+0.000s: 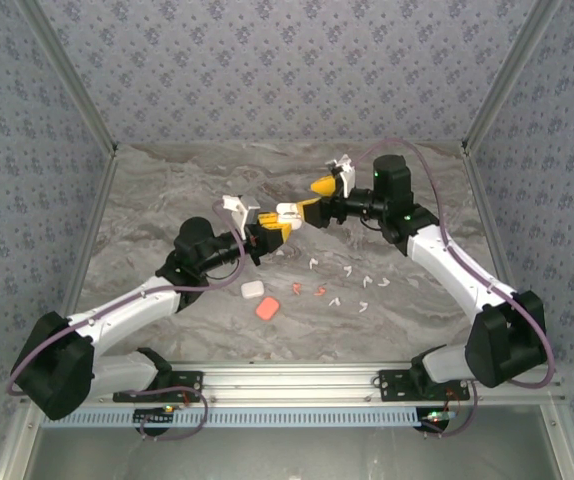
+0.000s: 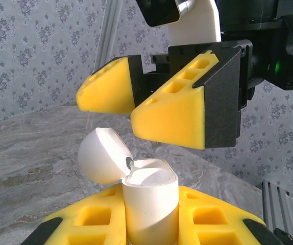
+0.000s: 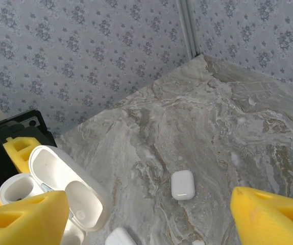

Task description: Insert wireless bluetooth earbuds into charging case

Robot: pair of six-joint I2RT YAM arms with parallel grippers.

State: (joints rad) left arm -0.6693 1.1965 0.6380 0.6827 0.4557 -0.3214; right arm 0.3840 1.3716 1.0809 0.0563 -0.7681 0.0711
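Eight earbuds [image 1: 313, 262] are lying loose on the table [image 1: 167, 190], none seated, about 5 o'clock from the open case [image 2: 150, 196] in the top view. Holding that case, the left gripper [image 1: 272, 230] is clamping narrow on its lower body, with the lid [image 2: 103, 155] hanging open at 10 o'clock in the left wrist view. Just above it the right gripper [image 1: 317, 196] is hovering, jaws wide, carrying nothing. Risks: those wide fingers are sitting close to the lid, so a careless drop could be flipping it shut or levering the case out of the clamp. Earbuds are tiny and bent, so a pinch could be slipping or twisting one. Two orange buds [image 1: 319, 292] are mixing in, a likely mismatch for a white case. At 9 o'clock of the pile, the spare case [image 1: 252, 290] and orange case [image 1: 267, 308] are inviting bumps.
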